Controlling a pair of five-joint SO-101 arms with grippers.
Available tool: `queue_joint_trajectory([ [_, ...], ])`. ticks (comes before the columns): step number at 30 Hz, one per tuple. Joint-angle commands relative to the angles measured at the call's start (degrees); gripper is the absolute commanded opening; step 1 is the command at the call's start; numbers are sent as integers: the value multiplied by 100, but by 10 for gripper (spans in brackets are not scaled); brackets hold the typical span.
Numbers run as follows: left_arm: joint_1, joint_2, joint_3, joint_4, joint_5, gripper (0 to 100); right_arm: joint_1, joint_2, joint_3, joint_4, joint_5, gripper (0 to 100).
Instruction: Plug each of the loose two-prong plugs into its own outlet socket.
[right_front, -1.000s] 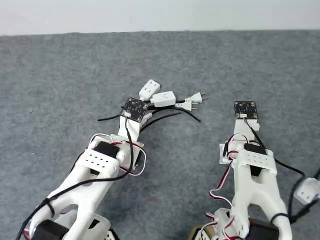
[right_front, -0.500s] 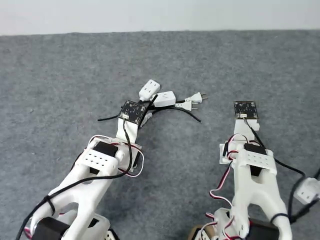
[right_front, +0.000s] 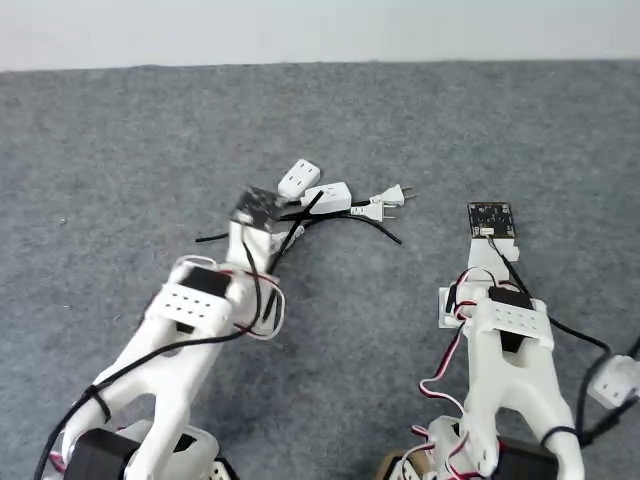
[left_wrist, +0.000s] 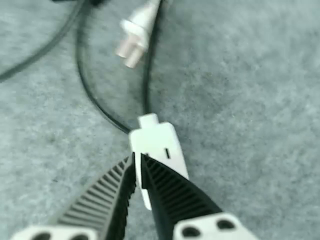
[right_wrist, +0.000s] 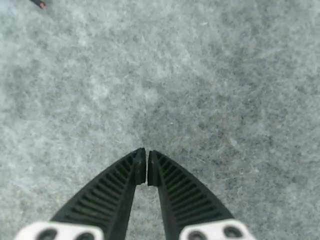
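Note:
Two white outlet sockets lie mid-table among black cords. Just right of them lie white two-prong plugs, prongs pointing right. My left arm stretches toward the sockets. In the left wrist view my left gripper is shut, its tips over the near end of a white socket; I cannot tell if they touch it. Beyond it lies a blurred plug. My right arm stands to the right, and my right gripper is shut above bare carpet.
Grey carpet covers the table up to a pale wall at the back. Black cords loop around the socket in the left wrist view. A white connector hangs by the right arm at the right edge.
My left arm has shifted slightly left and forward, and its wrist has tilted. A black cord beside the nearer socket has swung across it. The right arm has not moved.

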Motion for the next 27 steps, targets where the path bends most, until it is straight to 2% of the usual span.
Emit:
queue_joint_trajectory([
  [1, -246, -79, -409, 132, -26, 16, -66, 13, -316, 4, 26, 9],
  [7, -281, -79, -444, 132, 0, 29, -66, 13, -316, -4, 18, 9],
  [13, -1284, -554, -356, 123, 598, 198, -224, 22, -396, -136, 70, 9],
  [17, -1793, -1055, 224, -149, 668, 216, -321, 163, -703, -585, 53, 9],
  [21, -2374, -1442, 848, -615, 668, 216, -620, 1174, -1688, -646, 62, 9],
  [27, -2971, -1459, 1042, -651, 624, 217, -831, 2967, -3754, -338, 70, 9],
])
